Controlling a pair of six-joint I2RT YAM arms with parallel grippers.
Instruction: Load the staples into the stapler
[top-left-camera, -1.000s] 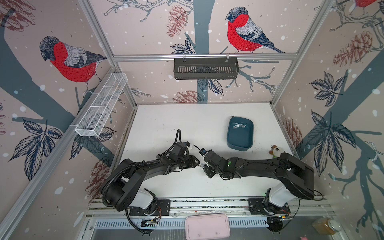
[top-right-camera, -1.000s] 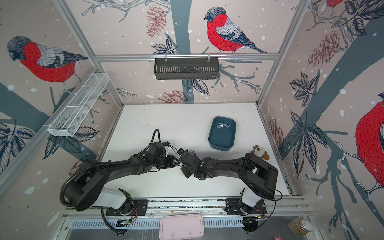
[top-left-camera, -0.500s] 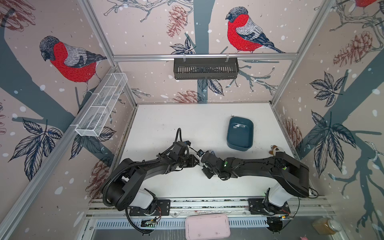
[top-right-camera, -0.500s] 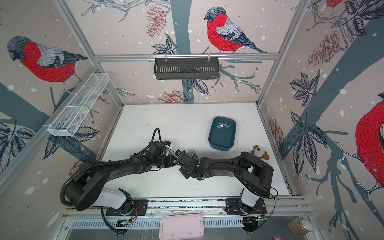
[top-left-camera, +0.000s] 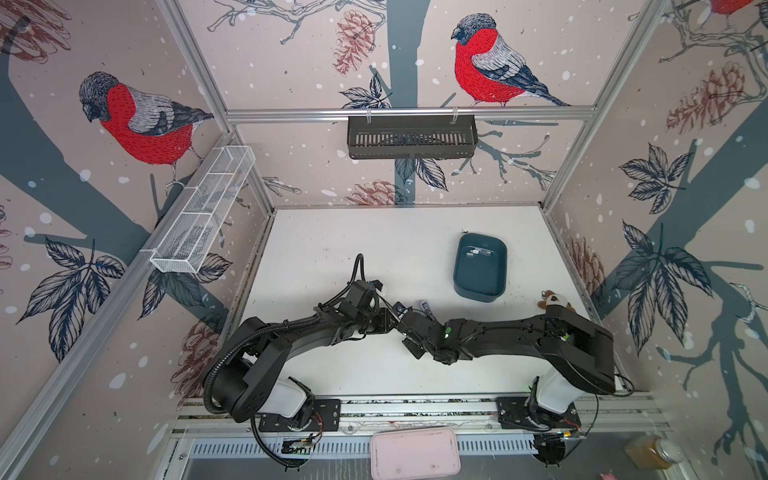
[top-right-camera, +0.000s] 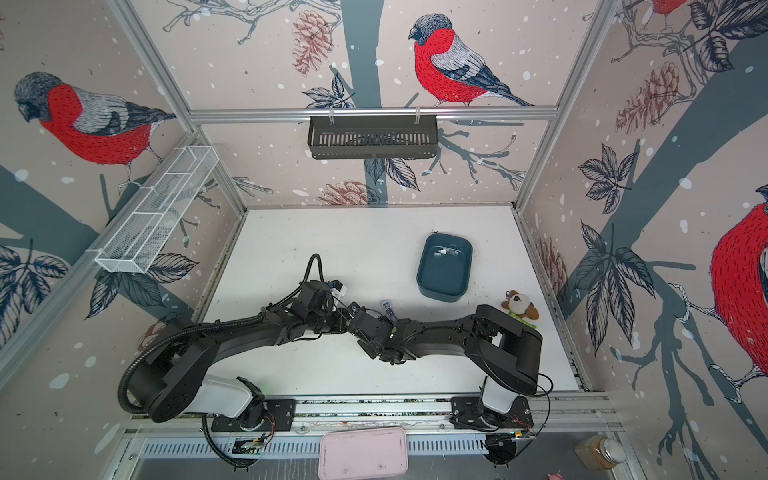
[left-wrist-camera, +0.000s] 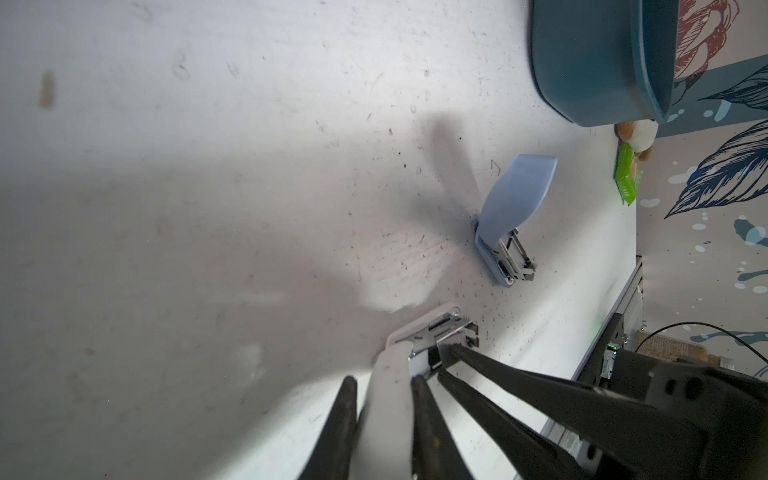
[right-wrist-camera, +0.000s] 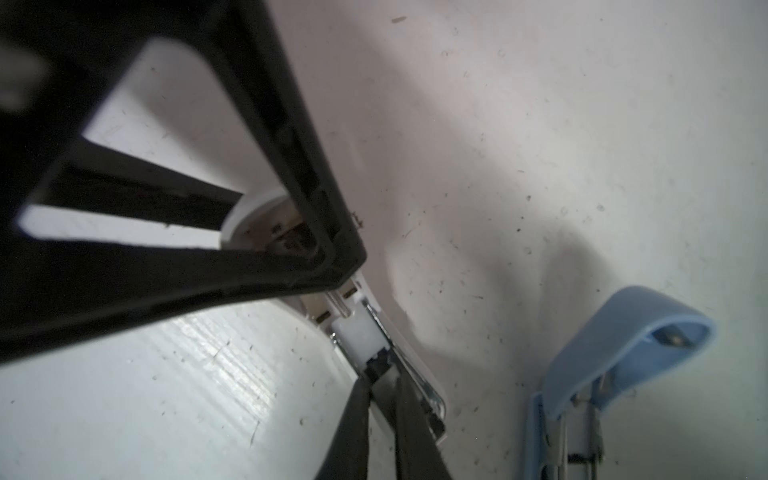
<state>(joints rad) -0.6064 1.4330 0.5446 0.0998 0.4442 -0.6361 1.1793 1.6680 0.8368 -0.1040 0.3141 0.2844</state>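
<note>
Staples (top-left-camera: 471, 254) show only as tiny slivers in the teal tray (top-left-camera: 478, 277), well apart from our fingers. Our left gripper (left-wrist-camera: 382, 380) clamps the white stapler (left-wrist-camera: 388, 415). Our right gripper (left-wrist-camera: 446, 360) has its fingers almost together at that stapler's metal channel, and we cannot tell their hold.

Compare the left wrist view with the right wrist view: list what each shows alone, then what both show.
Left wrist only: the teal tray and the plush toy.
Right wrist only: the white pusher inside the white stapler's open channel.
Both: the white stapler, the open blue stapler, the left tool clamped on the white stapler's sides, and the right tool with its tips at that stapler's metal channel.
</note>
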